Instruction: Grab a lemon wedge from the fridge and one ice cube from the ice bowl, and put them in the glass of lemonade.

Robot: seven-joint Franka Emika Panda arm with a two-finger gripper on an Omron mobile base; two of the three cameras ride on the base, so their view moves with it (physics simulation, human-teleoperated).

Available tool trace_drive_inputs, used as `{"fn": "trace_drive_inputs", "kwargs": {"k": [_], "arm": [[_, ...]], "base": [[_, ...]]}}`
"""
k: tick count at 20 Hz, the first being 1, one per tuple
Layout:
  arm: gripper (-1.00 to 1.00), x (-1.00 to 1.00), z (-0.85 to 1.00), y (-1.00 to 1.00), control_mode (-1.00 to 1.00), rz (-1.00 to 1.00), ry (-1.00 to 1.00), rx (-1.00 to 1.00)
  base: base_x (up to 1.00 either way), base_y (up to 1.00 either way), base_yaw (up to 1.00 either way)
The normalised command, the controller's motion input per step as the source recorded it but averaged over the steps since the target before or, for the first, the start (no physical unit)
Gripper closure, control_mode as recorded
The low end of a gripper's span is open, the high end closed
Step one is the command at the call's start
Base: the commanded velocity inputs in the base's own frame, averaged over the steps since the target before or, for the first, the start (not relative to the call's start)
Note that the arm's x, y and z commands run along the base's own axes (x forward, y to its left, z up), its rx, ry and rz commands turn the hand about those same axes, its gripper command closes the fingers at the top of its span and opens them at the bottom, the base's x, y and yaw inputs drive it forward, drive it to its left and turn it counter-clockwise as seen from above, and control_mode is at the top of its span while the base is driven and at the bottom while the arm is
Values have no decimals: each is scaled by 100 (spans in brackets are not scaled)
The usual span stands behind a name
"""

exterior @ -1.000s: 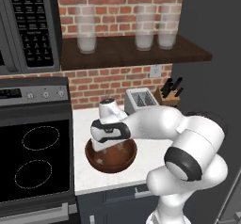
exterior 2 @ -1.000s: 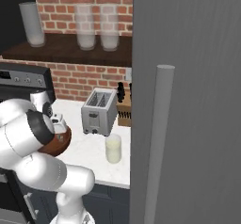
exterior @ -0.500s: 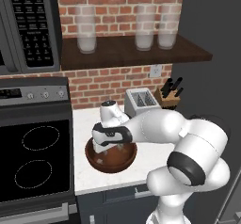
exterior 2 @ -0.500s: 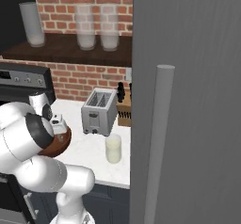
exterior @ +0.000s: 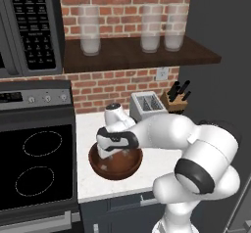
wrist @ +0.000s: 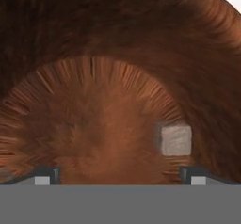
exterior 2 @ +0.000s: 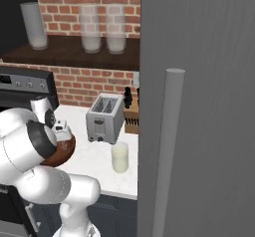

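Here, in the left base view, the gripper [exterior: 113, 154] is reaching down inside the ice bowl [exterior: 115, 170], which is sitting at the near left of the counter [exterior: 152, 156], just right of the stove [exterior: 37, 166].

In the right base view, the glass of lemonade [exterior 2: 119, 157] is standing on the counter near the toaster [exterior 2: 104, 117], just left of the fridge [exterior 2: 199, 106], well apart from the ice bowl.

In the hand view, the jaws are standing wide open, gripping nothing. The ice cube [wrist: 176, 140] is lying on the bowl's floor, just inside the right fingertip [wrist: 196, 176], not touching it.
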Motion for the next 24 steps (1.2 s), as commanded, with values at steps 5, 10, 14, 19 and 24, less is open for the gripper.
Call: {"fn": "trace_drive_inputs", "kwargs": {"k": [5, 10, 14, 19, 24], "arm": [[-100, 0, 31, 0, -100, 1, -5, 0], [-100, 0, 9, -13, -100, 0, -7, -1], [-100, 6, -2, -9, -100, 0, 0, 0], [-100, 19, -17, 0, -100, 0, 4, 0], [-100, 19, -40, 0, -100, 0, 13, 0]], "base": [[0, 0, 0], [0, 0, 0], [0, 0, 0], [0, 0, 0], [0, 0, 0]]}}
